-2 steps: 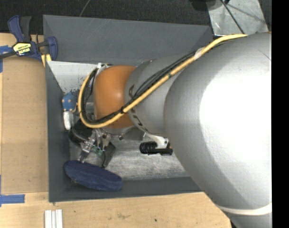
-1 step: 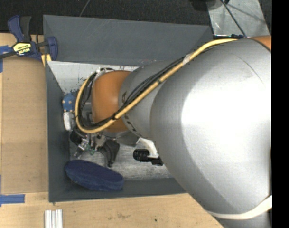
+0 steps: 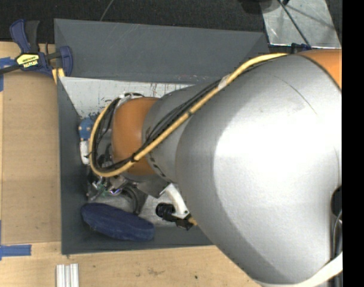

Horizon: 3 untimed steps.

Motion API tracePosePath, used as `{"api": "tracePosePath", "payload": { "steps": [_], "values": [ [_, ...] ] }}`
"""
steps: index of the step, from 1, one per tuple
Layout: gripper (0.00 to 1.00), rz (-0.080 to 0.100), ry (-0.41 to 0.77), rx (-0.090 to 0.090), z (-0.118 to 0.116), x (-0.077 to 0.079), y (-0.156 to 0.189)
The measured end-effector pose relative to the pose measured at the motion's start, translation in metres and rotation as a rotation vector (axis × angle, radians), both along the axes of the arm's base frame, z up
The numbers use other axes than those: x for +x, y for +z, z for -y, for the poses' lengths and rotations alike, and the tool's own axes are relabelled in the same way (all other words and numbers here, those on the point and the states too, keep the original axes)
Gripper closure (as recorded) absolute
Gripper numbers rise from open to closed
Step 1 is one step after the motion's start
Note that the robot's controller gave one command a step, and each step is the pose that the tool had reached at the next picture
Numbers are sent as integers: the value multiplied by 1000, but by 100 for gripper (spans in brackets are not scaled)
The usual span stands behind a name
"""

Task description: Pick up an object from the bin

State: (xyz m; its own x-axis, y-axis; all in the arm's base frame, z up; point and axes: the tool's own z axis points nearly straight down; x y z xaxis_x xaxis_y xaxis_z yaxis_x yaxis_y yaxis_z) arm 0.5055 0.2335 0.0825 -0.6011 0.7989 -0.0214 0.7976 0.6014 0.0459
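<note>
Silver arm [image 3: 259, 160] covers most of the bin [image 3: 71, 220]. Just nearside of its gripper [image 3: 108, 187] lies a dark blue oblong pouch [image 3: 117, 223], long axis across the view. Whether the gripper is wide or narrow, I cannot tell

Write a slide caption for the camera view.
KUKA arm over the grey bin, its wrist near a dark blue oval object.

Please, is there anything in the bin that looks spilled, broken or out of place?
Nothing stands out. The dark blue oval thing and the white-and-black piece lie inside the bin, near its lower wall. The arm covers much of the rest.
</note>
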Motion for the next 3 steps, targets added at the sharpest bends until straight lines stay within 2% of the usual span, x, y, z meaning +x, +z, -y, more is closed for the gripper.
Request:
{"api": "tracePosePath", "payload": {
  "steps": [1,2,3],
  "values": [
    [100,5,-4,-2,2,2,1],
    [100,-50,-2,-13,4,2,31],
    [100,-49,1,-11,5,3,116]
  ]
}}
